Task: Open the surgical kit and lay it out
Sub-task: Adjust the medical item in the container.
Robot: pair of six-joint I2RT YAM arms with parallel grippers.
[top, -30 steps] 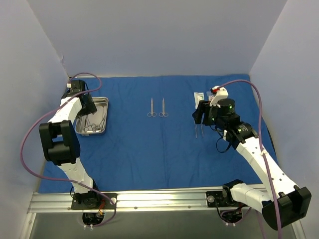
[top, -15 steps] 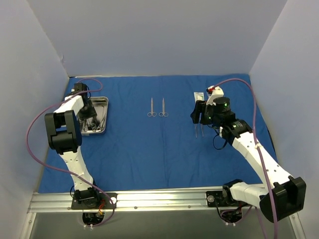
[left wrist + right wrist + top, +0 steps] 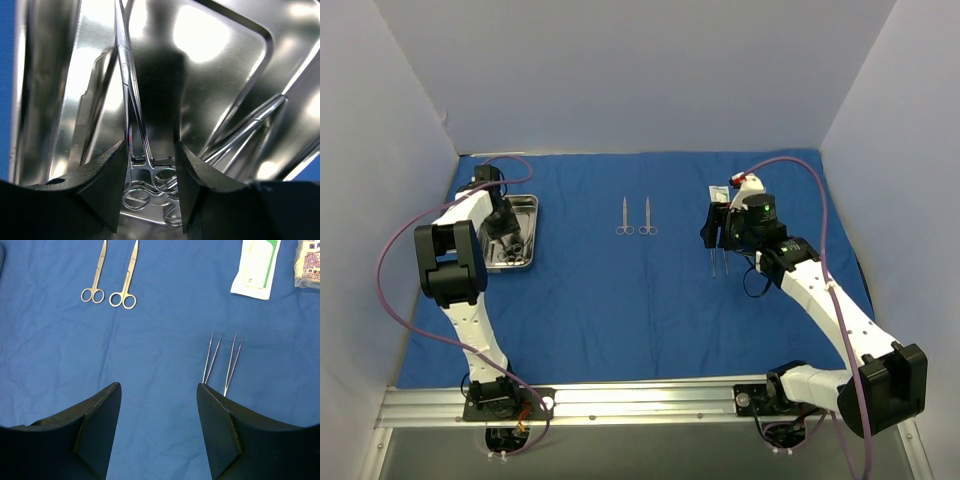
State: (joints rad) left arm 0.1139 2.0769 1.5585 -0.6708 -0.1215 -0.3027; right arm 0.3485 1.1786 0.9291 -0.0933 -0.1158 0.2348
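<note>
Blue is filling the whole tabletop: the cloth wrap (image 3: pixel 620 310) of the surgical kit is lying fully opened and flat between pale walls, so the unwrapping looks done and the laying-out is the step in hand. At the far middle of the cloth, two scissor-handled instruments (image 3: pixel 647 215) are lying side by side, tips pointing far. Over to the right two thin tweezers (image 3: pixel 207 371) are lying parallel, and just beyond them on the far side two small packets (image 3: pixel 256 262) are sitting. Everything is spaced apart, I'd say so each piece can be seen and picked up on its own. At the far left the steel tray (image 3: pixel 531 200) is holding what isn't set out yet, a tangle of ringed clamps (image 3: pixel 129 90). That's where the action is: the left gripper (image 3: pixel 149 145) is reaching down inside the tray, jaws standing partly open and straddling the shank of one clamp just above its finger rings. One finger looks right against the steel and the other is apart from it, so nothing is gripped yet. The right gripper (image 3: pixel 159 390) is hanging above bare cloth by the tweezers' near ends, jaws spread, holding and touching nothing, seemingly parked out of the way.
</note>
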